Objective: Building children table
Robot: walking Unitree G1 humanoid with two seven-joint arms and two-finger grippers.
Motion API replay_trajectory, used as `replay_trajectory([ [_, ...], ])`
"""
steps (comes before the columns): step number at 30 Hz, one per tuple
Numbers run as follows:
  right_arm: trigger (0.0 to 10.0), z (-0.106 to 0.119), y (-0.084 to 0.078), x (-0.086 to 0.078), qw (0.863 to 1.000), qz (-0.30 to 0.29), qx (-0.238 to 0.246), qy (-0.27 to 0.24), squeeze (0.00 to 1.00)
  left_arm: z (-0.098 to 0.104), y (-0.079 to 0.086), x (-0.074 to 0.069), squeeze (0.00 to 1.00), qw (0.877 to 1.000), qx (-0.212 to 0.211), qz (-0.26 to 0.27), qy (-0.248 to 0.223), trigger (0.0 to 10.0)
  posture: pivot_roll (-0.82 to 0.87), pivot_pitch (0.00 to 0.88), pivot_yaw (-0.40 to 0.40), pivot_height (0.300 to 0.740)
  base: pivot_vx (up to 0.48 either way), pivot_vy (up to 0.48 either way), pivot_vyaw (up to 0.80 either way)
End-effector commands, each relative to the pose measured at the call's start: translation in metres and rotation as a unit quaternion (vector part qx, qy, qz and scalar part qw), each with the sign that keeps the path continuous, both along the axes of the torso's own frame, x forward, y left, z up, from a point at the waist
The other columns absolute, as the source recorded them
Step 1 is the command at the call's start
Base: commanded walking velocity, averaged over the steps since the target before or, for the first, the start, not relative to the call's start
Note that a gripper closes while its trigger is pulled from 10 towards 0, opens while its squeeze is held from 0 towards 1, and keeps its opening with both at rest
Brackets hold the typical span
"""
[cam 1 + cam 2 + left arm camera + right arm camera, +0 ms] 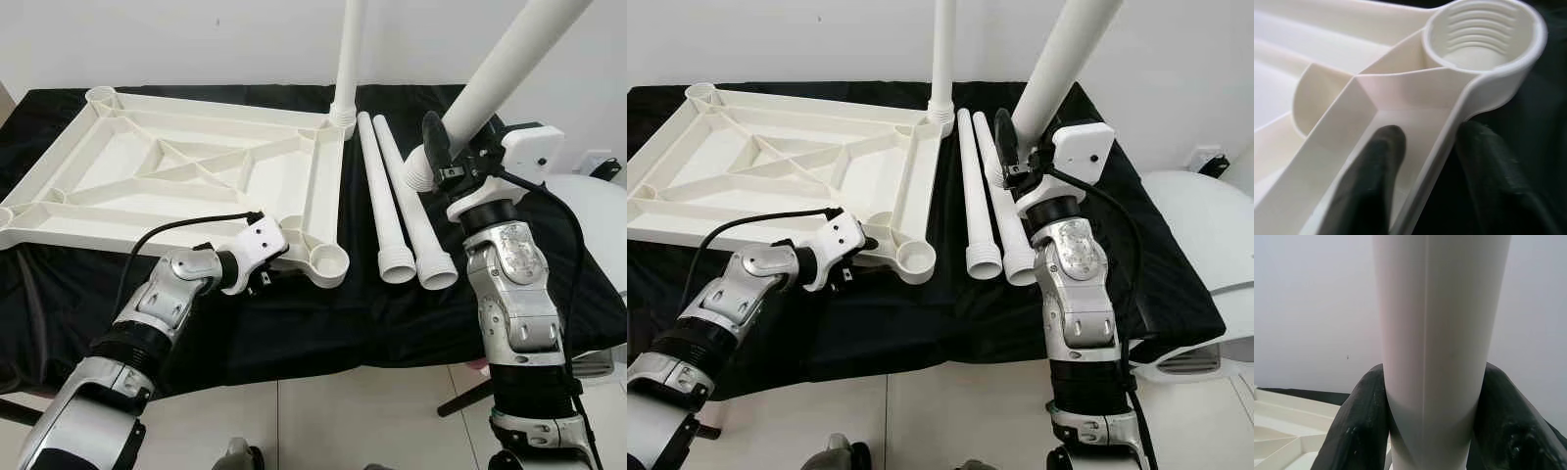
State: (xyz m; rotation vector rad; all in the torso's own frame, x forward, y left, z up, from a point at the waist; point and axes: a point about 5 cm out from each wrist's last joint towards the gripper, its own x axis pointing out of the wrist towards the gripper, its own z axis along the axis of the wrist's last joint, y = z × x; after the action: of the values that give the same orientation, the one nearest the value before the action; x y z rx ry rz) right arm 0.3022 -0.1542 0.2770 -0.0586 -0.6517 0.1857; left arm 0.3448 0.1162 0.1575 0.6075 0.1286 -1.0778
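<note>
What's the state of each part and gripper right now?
Tabletop: upside down on the black cloth, ribs up.
Fitted leg: upright in the far right corner socket.
Near right socket: empty.
Two spare legs: lying side by side on the cloth.
Held leg: tilted, lifted off the cloth.
Left gripper: open around the tabletop's rim.
Right gripper: shut on the held leg.

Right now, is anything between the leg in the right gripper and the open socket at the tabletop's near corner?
The two spare legs lying on the cloth. The held leg is raised; the socket is open, with the left gripper on the frame wall beside it.
</note>
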Motion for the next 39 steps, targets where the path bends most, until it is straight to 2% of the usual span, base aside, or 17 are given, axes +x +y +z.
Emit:
replay_trajectory([
  [1,10.0,0.003,0.000,-0.004,1.000,-0.004,-0.003,-0.008,0.00,-0.016,0.001,-0.005,0.00,0.999,0.008,-0.003,0.039,0.0,-0.03,0.161,0.029,0.740,0.000,0.000,0.00],
  [14,10.0,0.002,0.003,-0.006,1.000,0.003,-0.001,-0.002,0.00,-0.018,0.002,-0.005,0.00,0.999,0.002,0.000,0.040,0.0,-0.03,0.163,0.029,0.740,0.000,0.000,0.00],
  [19,10.0,0.000,0.005,-0.006,1.000,0.023,0.008,0.010,0.00,-0.019,0.009,-0.003,0.00,0.999,-0.004,0.022,0.041,0.0,-0.03,0.163,0.029,0.740,0.000,0.000,0.00],
  [21,10.0,-0.004,0.004,-0.006,0.999,0.044,0.014,0.028,0.00,-0.016,0.021,0.003,0.00,0.998,-0.006,0.060,0.026,0.0,-0.03,0.164,0.031,0.740,0.000,0.000,0.00],
  [23,10.0,-0.004,0.004,-0.006,0.998,0.049,0.014,0.032,0.00,-0.015,0.023,0.005,0.00,0.997,-0.006,0.066,0.024,0.0,-0.03,0.164,0.031,0.740,0.000,0.000,0.00],
  [24,10.0,-0.007,0.004,-0.006,0.997,0.067,0.021,0.045,0.00,-0.014,0.024,0.006,0.00,0.997,-0.006,0.073,0.022,1.8,-0.03,0.164,0.030,0.740,0.000,0.000,0.00],
  [25,10.0,-0.010,0.003,-0.007,0.995,0.083,0.023,0.056,0.00,-0.014,0.025,0.006,0.00,0.997,-0.007,0.078,0.025,10.0,-0.03,0.166,0.032,0.740,0.000,0.000,0.00],
  [28,10.0,-0.014,0.000,-0.008,0.992,0.102,0.025,0.070,0.00,-0.014,0.026,0.005,0.00,0.997,-0.005,0.079,0.025,10.0,-0.03,0.168,0.034,0.740,0.000,0.000,0.00],
  [34,10.0,-0.020,-0.009,-0.010,0.986,0.138,-0.015,0.096,0.00,-0.013,0.025,-0.002,0.00,0.998,-0.004,0.065,0.022,10.0,-0.03,0.174,0.032,0.740,0.000,0.000,0.00],
  [36,10.0,-0.019,-0.015,-0.010,0.982,0.151,-0.040,0.101,0.00,-0.011,0.018,-0.011,0.00,0.999,-0.008,0.034,0.018,10.0,-0.03,0.182,0.025,0.740,0.000,0.000,0.00],
  [39,10.0,-0.018,-0.018,-0.008,0.979,0.165,-0.057,0.104,0.00,-0.009,0.012,-0.014,0.00,0.999,-0.017,0.022,0.017,10.0,-0.03,0.179,0.019,0.740,0.000,0.000,0.00],
])
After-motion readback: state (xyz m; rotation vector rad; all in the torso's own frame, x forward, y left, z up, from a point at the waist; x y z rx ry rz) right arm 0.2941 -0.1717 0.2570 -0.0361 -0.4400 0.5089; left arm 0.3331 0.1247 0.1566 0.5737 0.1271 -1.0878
